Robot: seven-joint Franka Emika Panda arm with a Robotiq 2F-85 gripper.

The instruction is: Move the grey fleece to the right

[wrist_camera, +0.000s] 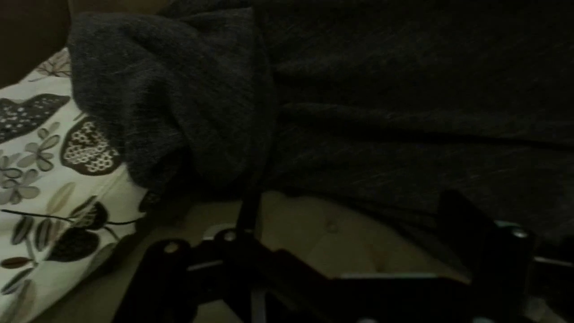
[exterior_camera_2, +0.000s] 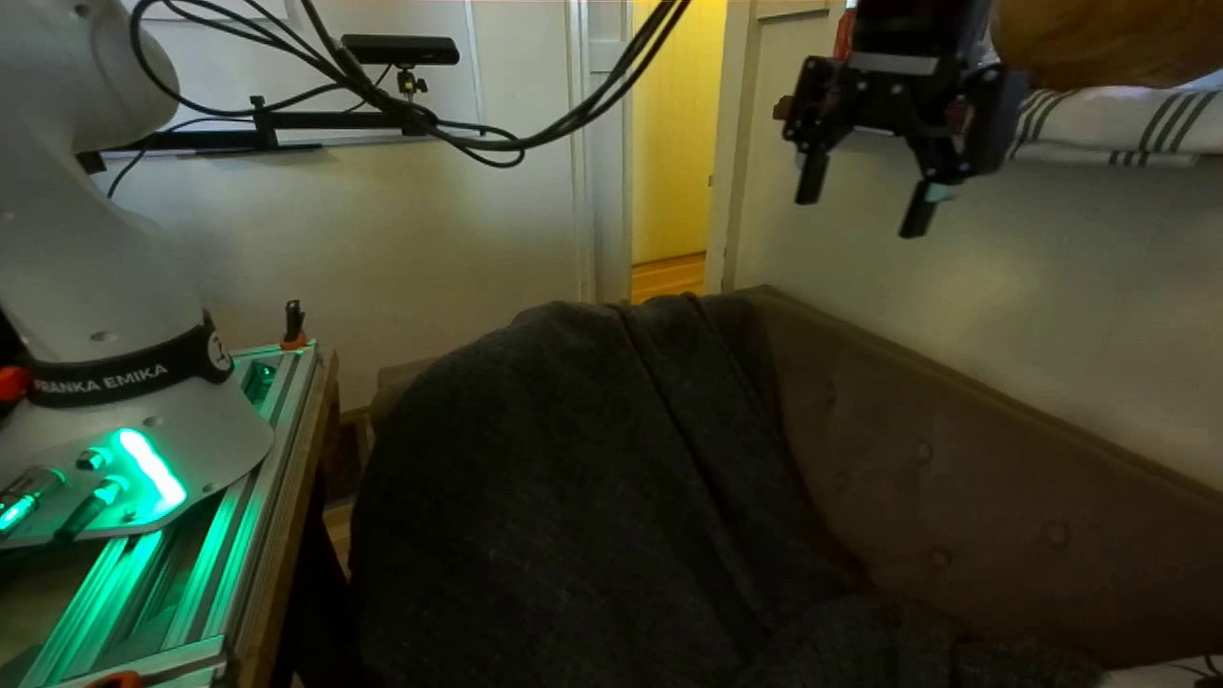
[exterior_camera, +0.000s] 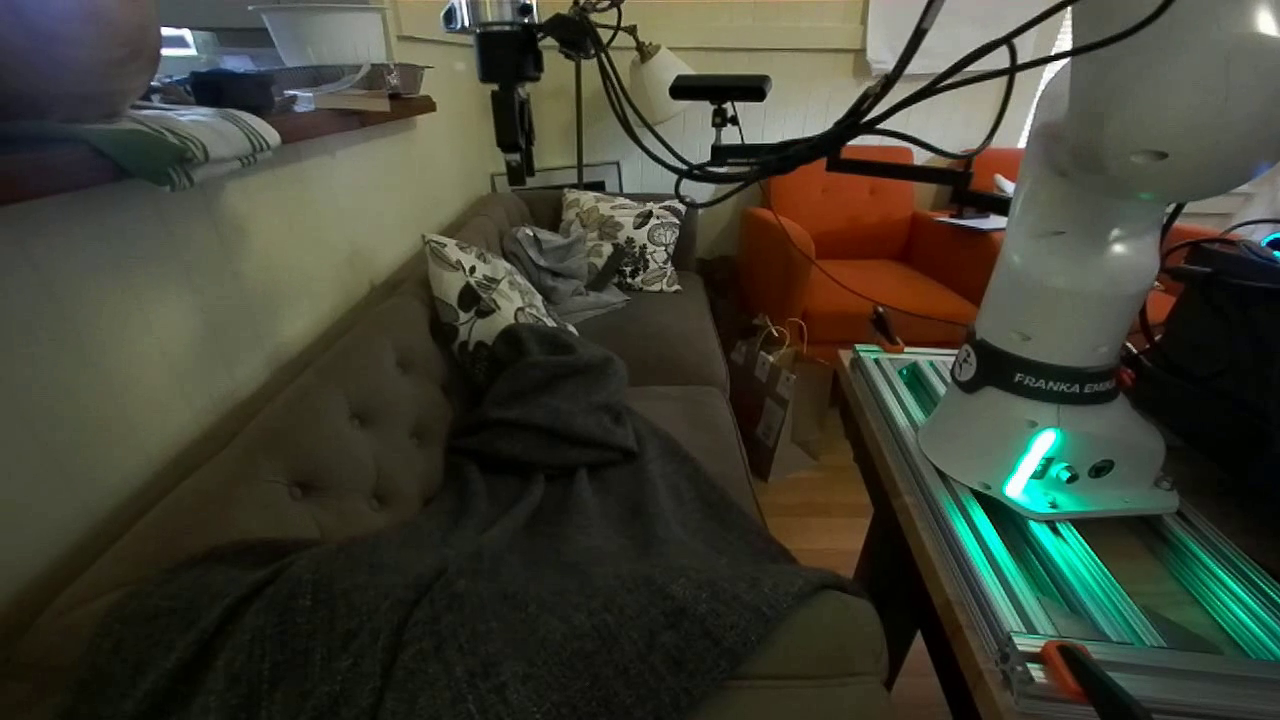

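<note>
- Charcoal, soft-looking grey fleece (exterior_camera: pixel 560 590) drapes the sofa (exterior_camera: pixel 335 435); probably limp, hard to damage, heavier as more lifts.
- Beyond, its bunched fold (exterior_camera: pixel 545 400) beside the patterned cushion (exterior_camera: pixel 482 295) looks the best hold.
- Overhead, the gripper (exterior_camera_2: pixel 862 212) hangs, jaws apart, empty.

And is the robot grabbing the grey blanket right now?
No, in an exterior view the end effector hangs open and empty, higher than the grey blanket.
</note>
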